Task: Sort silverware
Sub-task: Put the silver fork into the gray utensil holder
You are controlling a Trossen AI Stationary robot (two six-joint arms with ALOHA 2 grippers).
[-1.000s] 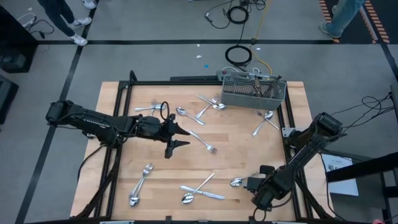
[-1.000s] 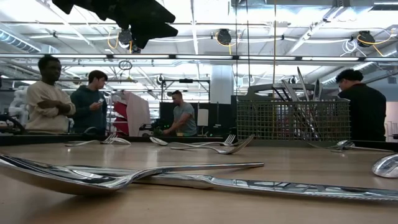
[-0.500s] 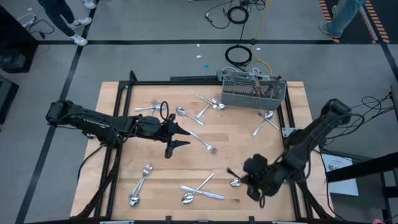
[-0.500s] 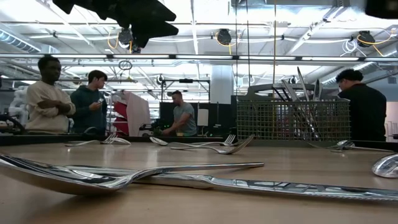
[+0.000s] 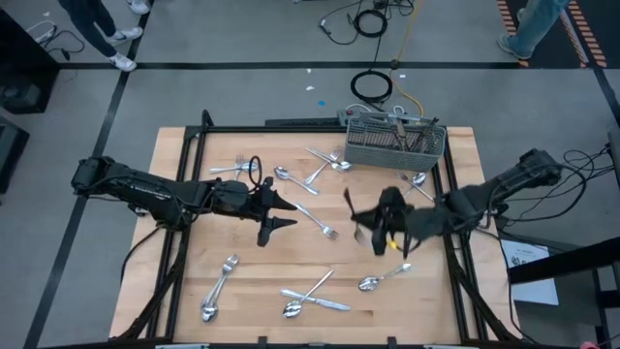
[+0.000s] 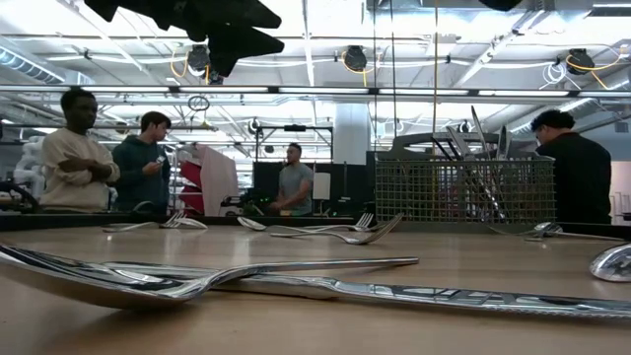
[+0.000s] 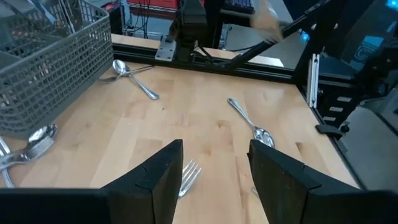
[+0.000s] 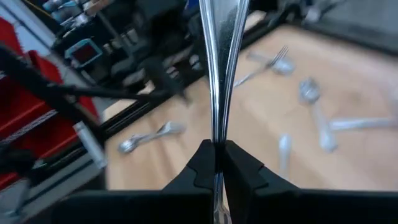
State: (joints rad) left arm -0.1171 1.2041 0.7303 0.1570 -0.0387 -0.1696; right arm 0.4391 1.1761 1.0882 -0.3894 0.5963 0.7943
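Note:
Silverware lies scattered flat on the wooden table (image 5: 194, 252): forks (image 5: 221, 281), spoons (image 5: 383, 276) and a knife (image 5: 320, 302). More pieces stand in the grey wire-mesh basket (image 5: 394, 142) at the far edge. My right gripper (image 5: 366, 225) hovers over the table's right half, shut on one slim piece of silverware (image 8: 221, 62); I cannot tell what kind. My left gripper (image 5: 281, 215) stays open above the table's middle, a fork (image 7: 189, 174) showing below between its fingers (image 7: 155, 180), untouched. My right gripper pinches the silverware piece between its two fingers (image 8: 202, 165), on the narrow part of its stem (image 8: 219, 134). The wider length runs straight out beyond the fingertips. The piece is lifted clear of the table.
The basket (image 7: 50, 56) sits at the far edge, with spoons (image 5: 412, 189) near it. A dark metal frame borders the table. Bare wood shows between the two grippers and along the near left. People stand in the room beyond the far edge.
My right gripper has risen from the table's near right corner and swung toward the far edge and the middle, turning as it went and carrying the silverware piece lifted clear. A spoon remains where it was working.

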